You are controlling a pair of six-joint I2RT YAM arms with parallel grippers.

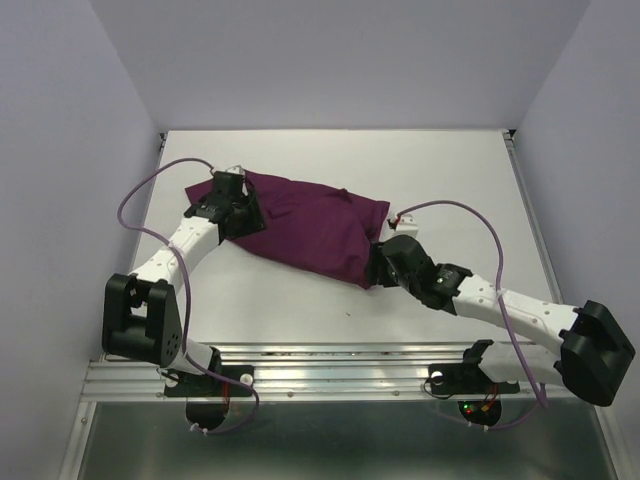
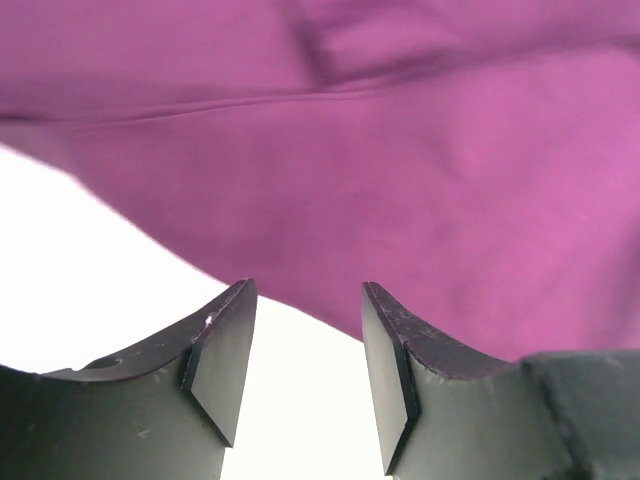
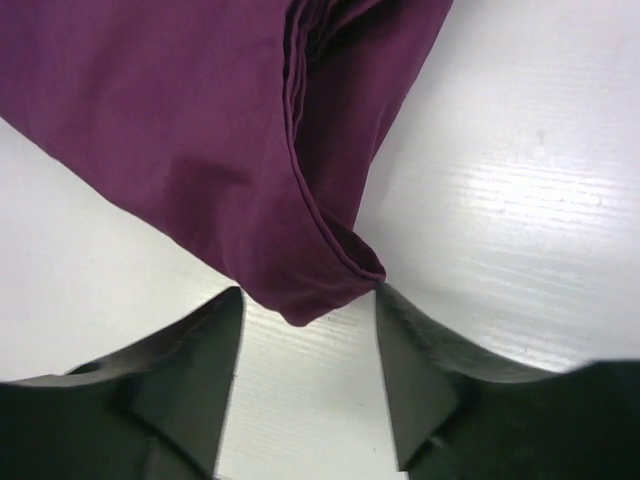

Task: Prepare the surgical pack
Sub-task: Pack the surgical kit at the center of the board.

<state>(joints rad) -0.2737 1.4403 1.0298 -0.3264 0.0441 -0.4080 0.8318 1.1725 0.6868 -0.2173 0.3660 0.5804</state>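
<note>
Purple cloth wrap [image 1: 300,225] — one — on one table [image 1: 450,170].

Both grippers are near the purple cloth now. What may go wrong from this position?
Two risks, probably. The right gripper is open with only the corner tip of the purple cloth between its jaws; closing may catch one layer or slip off. The left gripper is open, just short of the cloth's edge; closing here might grab nothing.

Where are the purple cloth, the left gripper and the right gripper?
purple cloth [image 1: 310,225], top view, its middle.
left gripper [image 2: 307,295], left wrist view, between its fingertips.
right gripper [image 3: 308,298], right wrist view, between its fingertips.
</note>
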